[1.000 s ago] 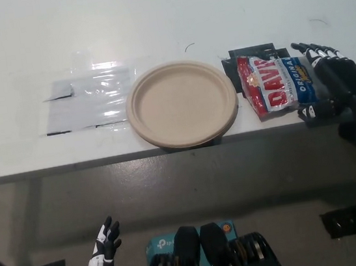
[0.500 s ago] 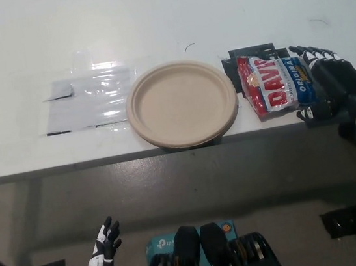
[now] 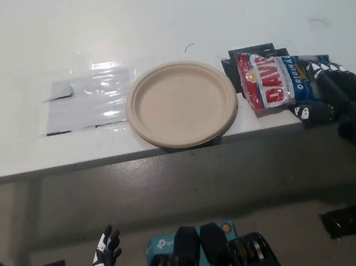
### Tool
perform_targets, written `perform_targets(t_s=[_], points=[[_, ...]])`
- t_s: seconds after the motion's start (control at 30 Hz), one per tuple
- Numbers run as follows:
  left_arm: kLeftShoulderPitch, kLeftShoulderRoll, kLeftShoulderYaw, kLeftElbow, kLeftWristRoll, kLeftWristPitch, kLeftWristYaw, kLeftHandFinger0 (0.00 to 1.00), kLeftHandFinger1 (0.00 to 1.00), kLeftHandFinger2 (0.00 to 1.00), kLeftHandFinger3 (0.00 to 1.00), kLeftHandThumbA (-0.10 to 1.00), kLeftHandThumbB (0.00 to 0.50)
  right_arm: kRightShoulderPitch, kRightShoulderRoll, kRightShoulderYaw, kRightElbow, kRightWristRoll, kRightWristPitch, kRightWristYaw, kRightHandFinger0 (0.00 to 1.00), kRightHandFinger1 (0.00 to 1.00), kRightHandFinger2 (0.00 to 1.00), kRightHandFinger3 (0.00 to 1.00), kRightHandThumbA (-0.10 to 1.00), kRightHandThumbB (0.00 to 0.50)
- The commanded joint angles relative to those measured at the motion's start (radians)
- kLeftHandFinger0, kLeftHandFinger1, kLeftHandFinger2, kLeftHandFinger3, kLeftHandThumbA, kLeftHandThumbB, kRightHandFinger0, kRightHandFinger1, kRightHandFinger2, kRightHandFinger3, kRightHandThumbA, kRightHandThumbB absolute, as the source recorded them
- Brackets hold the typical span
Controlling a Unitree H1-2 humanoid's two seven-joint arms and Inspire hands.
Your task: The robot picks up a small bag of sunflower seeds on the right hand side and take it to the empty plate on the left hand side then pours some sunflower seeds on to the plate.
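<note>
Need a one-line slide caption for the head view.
Black right hand closes around the sunflower seed bag beside the empty plate; white left hand rests low, open.

Bright, even light falls from above on the white tabletop, which looks nearly washed out; a glare patch shines on the clear plastic sheet taped to it. The grey floor below lies in dimmer shadow; the whole picture is soft and slightly grainy.
</note>
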Motion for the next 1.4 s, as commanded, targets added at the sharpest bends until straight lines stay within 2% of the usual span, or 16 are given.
perform_targets(t_s=[0.0,0.27,0.37,0.47,0.5,0.53,0.57,0.6,0.63,0.67,0.73,0.87,0.97,1.1,1.23,1.37], points=[[0.003,0.002,-0.010,-0.018,-0.002,-0.024,0.004,1.00,1.00,1.00,1.00,1.00,0.032,-0.072,-0.011,0.009,0.030,-0.002,-0.018,-0.016,1.00,1.00,1.00,1.00,1.00,0.295],[0.004,0.005,-0.008,-0.017,-0.003,-0.033,0.004,1.00,1.00,1.00,1.00,1.00,0.013,-0.222,0.006,0.080,0.231,-0.024,0.003,0.032,1.00,1.00,1.00,1.00,0.98,0.372],[-0.001,0.006,-0.006,-0.015,-0.007,-0.035,0.003,1.00,1.00,1.00,1.00,1.00,0.029,-0.334,0.030,0.169,0.377,-0.073,-0.031,0.023,1.00,1.00,1.00,1.00,0.71,0.487],[-0.004,0.007,-0.007,-0.016,-0.006,-0.034,0.003,1.00,1.00,1.00,1.00,1.00,0.016,-0.412,0.060,0.260,0.505,-0.124,-0.073,-0.050,1.00,1.00,1.00,1.00,0.52,0.500],[-0.007,0.004,-0.007,-0.018,-0.007,-0.033,0.004,1.00,1.00,1.00,1.00,1.00,0.016,-0.441,0.071,0.322,0.551,-0.174,-0.067,-0.103,0.80,1.00,1.00,1.00,0.43,0.500],[-0.007,0.005,-0.006,-0.025,-0.002,-0.026,0.006,1.00,1.00,1.00,1.00,1.00,0.015,-0.468,0.088,0.416,0.601,-0.256,-0.049,-0.192,0.28,0.48,0.74,0.96,0.13,0.380],[-0.006,0.005,-0.007,-0.030,0.001,-0.025,0.006,1.00,1.00,1.00,1.00,1.00,0.015,-0.477,0.095,0.467,0.629,-0.292,-0.049,-0.255,0.06,0.11,0.35,0.53,-0.05,0.348],[-0.008,0.006,-0.007,-0.032,0.002,-0.024,0.006,1.00,1.00,1.00,1.00,1.00,0.012,-0.483,0.099,0.495,0.649,-0.296,-0.054,-0.291,0.00,0.00,0.11,0.20,-0.10,0.316],[-0.014,0.008,-0.005,-0.034,0.007,-0.023,0.008,1.00,1.00,1.00,1.00,1.00,0.004,-0.482,0.105,0.499,0.670,-0.276,-0.069,-0.318,0.00,0.00,0.07,0.08,-0.10,0.313],[-0.015,0.008,-0.004,-0.036,0.008,-0.021,0.009,1.00,1.00,1.00,1.00,1.00,0.006,-0.482,0.107,0.505,0.680,-0.267,-0.071,-0.322,0.04,0.05,0.14,0.09,-0.10,0.318],[-0.015,0.010,0.001,-0.043,0.002,-0.013,0.009,1.00,1.00,1.00,1.00,1.00,0.019,-0.472,0.116,0.499,0.698,-0.230,-0.081,-0.308,0.00,0.00,0.05,0.04,-0.10,0.302],[-0.024,0.024,0.005,-0.053,-0.004,-0.010,0.001,1.00,1.00,1.00,1.00,1.00,0.004,-0.441,0.128,0.452,0.724,-0.153,-0.119,-0.333,0.00,0.01,0.17,0.06,-0.10,0.287],[-0.026,0.029,0.005,-0.049,-0.004,-0.016,0.001,1.00,1.00,1.00,1.00,1.00,0.000,-0.418,0.138,0.406,0.734,-0.113,-0.134,-0.320,0.00,0.01,0.43,0.12,-0.10,0.240],[-0.018,0.028,0.008,-0.041,-0.023,-0.027,0.001,1.00,1.00,1.00,1.00,1.00,0.008,-0.391,0.149,0.375,0.738,-0.097,-0.134,-0.311,0.00,0.09,0.61,0.32,-0.10,0.249],[-0.010,0.026,0.009,-0.040,-0.018,-0.023,0.005,1.00,1.00,1.00,1.00,1.00,0.012,-0.362,0.159,0.324,0.735,-0.065,-0.153,-0.320,0.00,0.15,0.80,0.71,-0.10,0.220],[-0.008,0.026,0.011,-0.038,-0.019,-0.023,0.007,1.00,1.00,1.00,1.00,1.00,0.012,-0.326,0.168,0.278,0.725,-0.043,-0.203,-0.392,0.00,0.26,0.86,0.84,-0.10,0.219]])
